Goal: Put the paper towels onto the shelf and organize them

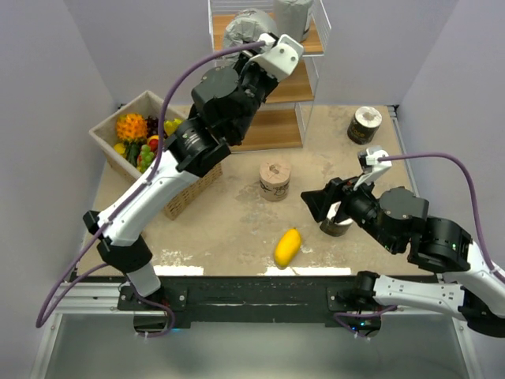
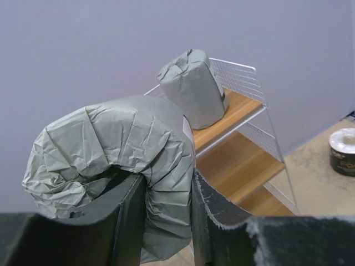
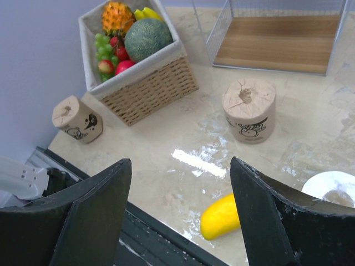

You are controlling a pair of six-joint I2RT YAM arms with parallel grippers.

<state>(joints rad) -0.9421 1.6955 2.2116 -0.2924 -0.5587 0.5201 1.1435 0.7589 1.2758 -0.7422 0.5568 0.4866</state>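
Note:
My left gripper (image 1: 251,46) is shut on a grey paper towel roll (image 1: 243,31), held on its side at the top tier of the shelf (image 1: 304,88). In the left wrist view the fingers (image 2: 128,221) pinch that roll (image 2: 116,147). A second grey roll (image 2: 194,91) stands upright on the top board (image 2: 244,108). My right gripper (image 1: 318,204) is open and empty over the table, jaws wide in its wrist view (image 3: 180,216). A tan printed roll (image 1: 274,180) stands mid-table, another (image 3: 77,119) stands by the basket. One dark roll (image 1: 364,124) stands at the right, another (image 1: 338,223) under my right gripper.
A wicker fruit basket (image 1: 183,193) stands at the left, partly under my left arm. A yellow mango (image 1: 287,246) lies near the front edge, also in the right wrist view (image 3: 222,217). Lilac walls close in the table on three sides.

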